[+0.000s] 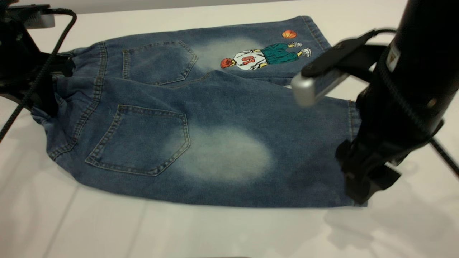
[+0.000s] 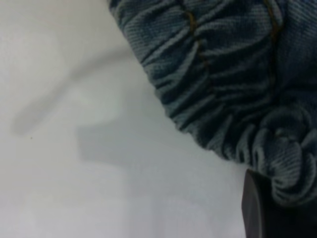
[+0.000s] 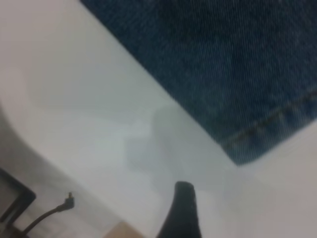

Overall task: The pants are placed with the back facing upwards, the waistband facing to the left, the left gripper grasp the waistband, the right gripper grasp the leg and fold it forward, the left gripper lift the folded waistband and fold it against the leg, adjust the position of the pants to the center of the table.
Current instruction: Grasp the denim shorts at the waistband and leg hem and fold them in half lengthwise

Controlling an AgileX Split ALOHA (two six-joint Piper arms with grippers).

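The pants lie flat on the white table, back pockets up. The ruched waistband points left. My left gripper sits at that end. In the left wrist view one dark finger presses against bunched waistband folds, and the gripper looks shut on them. The leg with the pale oval patch is nearest the camera. My right gripper hangs low at its hem corner. One finger shows over bare table, nothing held.
The other leg, with the basketball-player print, lies behind, reaching toward the table's far edge. The left arm's braided cable hangs beside the waistband. Beyond the table's edge a thin plug lead shows.
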